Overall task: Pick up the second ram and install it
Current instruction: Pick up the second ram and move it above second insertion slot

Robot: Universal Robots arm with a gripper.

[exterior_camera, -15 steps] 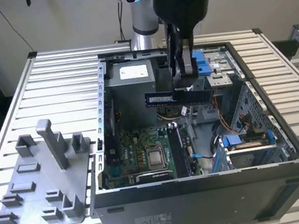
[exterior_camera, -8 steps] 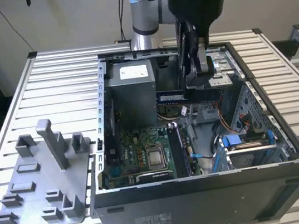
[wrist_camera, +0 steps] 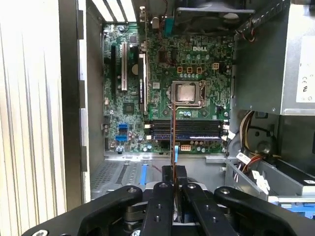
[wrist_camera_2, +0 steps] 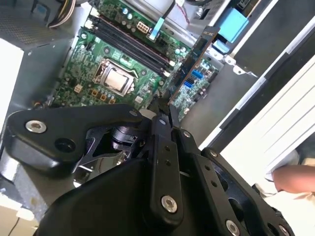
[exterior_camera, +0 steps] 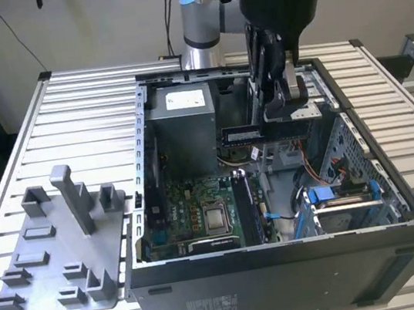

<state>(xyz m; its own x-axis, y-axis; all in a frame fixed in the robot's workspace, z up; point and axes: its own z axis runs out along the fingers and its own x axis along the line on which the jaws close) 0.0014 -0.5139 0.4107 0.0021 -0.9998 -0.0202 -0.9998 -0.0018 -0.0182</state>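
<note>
The second ram (exterior_camera: 262, 133) is a thin dark stick held level above the open computer case, with my gripper (exterior_camera: 285, 112) shut on the middle of it. In the second wrist view the ram (wrist_camera_2: 193, 61) sticks out from the gripper (wrist_camera_2: 165, 105) over the green motherboard (wrist_camera_2: 110, 69). In the first wrist view the ram (wrist_camera: 173, 137) is seen edge-on as a thin line running from the gripper (wrist_camera: 173, 172) across the long black slots (wrist_camera: 189, 130) below the processor (wrist_camera: 187, 93).
A grey tray with upright posts (exterior_camera: 57, 247) lies on the slatted table at the exterior view's left. Inside the case (exterior_camera: 286, 268) are a grey power supply (exterior_camera: 183, 127), cable bundles (wrist_camera: 251, 157) and a blue drive bracket (exterior_camera: 337, 194). A person's hand (wrist_camera_2: 295, 177) rests outside the case.
</note>
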